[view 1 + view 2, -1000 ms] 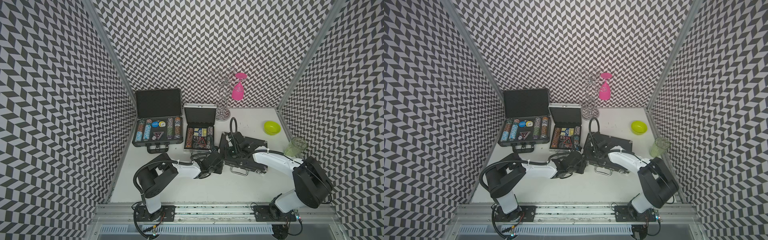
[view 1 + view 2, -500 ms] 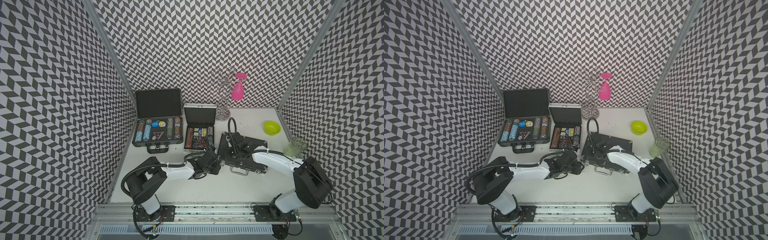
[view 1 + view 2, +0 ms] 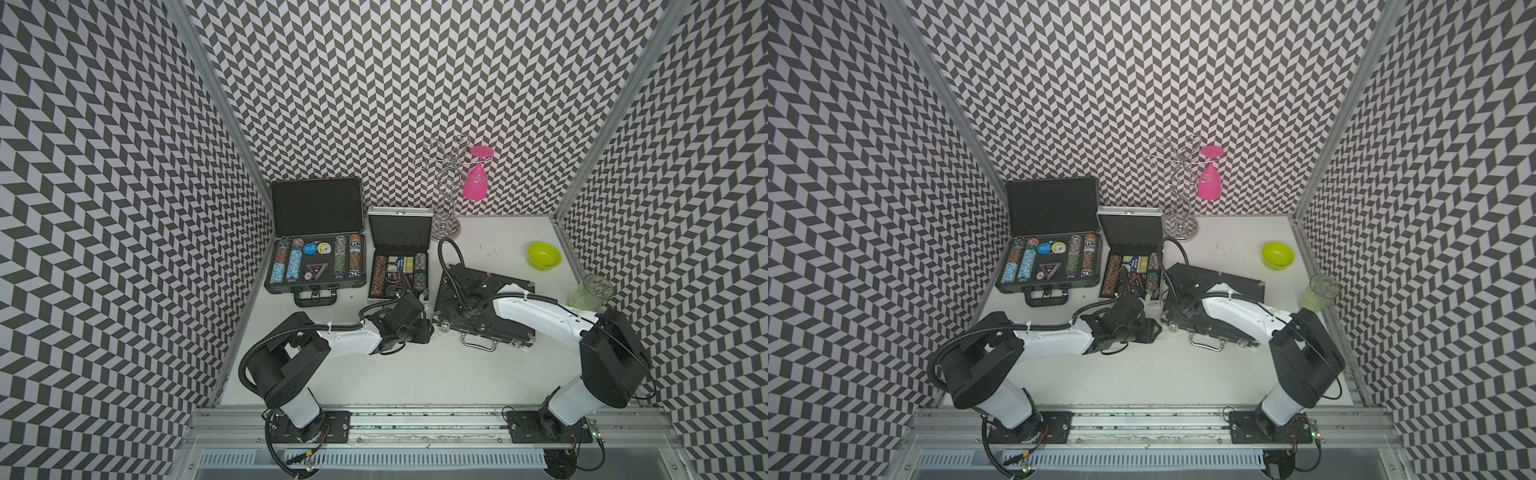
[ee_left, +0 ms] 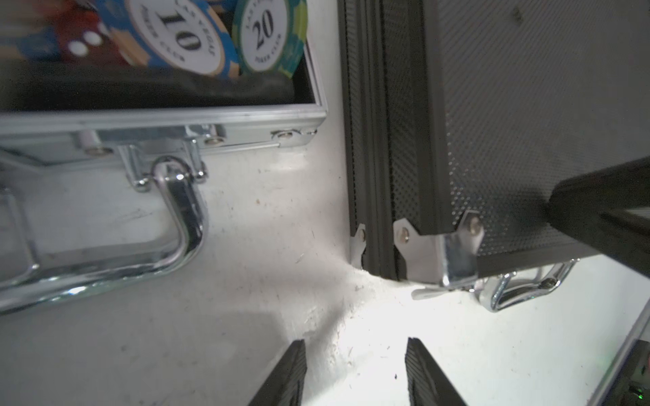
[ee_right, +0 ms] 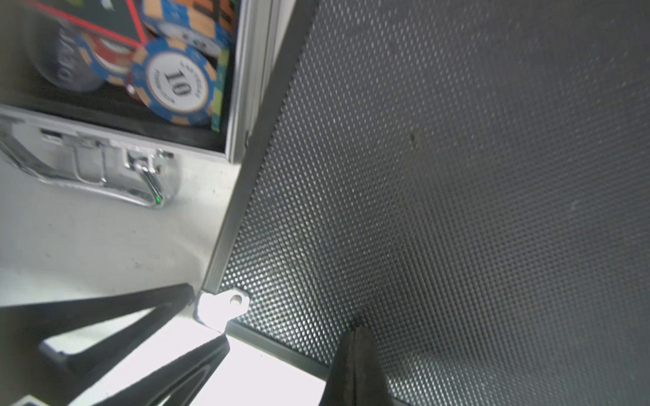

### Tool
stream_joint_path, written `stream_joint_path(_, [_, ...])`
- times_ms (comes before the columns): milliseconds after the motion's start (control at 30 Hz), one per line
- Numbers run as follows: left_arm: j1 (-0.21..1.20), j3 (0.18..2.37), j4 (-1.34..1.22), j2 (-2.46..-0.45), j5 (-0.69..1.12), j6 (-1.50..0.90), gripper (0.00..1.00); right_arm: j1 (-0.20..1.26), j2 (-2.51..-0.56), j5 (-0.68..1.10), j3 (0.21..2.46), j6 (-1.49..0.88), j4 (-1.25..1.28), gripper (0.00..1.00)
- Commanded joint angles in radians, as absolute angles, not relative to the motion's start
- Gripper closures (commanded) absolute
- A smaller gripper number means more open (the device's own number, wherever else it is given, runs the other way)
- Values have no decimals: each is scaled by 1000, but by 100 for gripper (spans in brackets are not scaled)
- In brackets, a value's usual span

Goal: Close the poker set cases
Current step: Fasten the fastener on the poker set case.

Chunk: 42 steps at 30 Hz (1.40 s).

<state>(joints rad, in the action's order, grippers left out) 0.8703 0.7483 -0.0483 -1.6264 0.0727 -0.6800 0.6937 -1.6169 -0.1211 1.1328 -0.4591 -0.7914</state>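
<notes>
Three poker cases show in both top views. A large black case (image 3: 316, 208) stands open at the back left, full of chips. Beside it a small silver case (image 3: 399, 232) is open too, its chips (image 4: 176, 38) and handle (image 4: 176, 211) close in the left wrist view. To the right lies a black case (image 3: 473, 326) (image 3: 1233, 278) with its lid down. My right gripper (image 3: 461, 309) (image 5: 357, 328) is shut, its tip resting on that textured lid (image 5: 457, 175). My left gripper (image 3: 426, 332) (image 4: 355, 341) is open and empty, just off the case's front left corner (image 4: 439, 246).
A wire glass stand (image 3: 446, 195) with a pink glass (image 3: 476, 183) stands at the back wall. A yellow-green bowl (image 3: 544, 255) and a green tumbler (image 3: 592, 291) sit near the right wall. Bare white table (image 3: 415, 374) lies in front of the cases.
My left gripper's jaws have opened and it has drawn back slightly from the black case's corner, its elbow swinging left. The right arm has stayed on the lid.
</notes>
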Motion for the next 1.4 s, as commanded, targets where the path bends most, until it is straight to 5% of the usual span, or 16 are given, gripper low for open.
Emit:
stream_joint_path(0, [856,737,-91,-1569,98,-696,50,702,-1637,-106,1191,-421,-875,100])
stream_joint_path(433, [811,688,-114,-1561,133,-699,50,720,-1711,-110,1350,-363,-899,100])
stream_joint_path(900, [810,724,-123,-1590,139,-707,33,727,-1713,-12,1044,-393,-800,100])
stream_joint_path(1367, [853,739,-175,-1707,178,-652,60,724,-1738,3,1030,-396,-804,100])
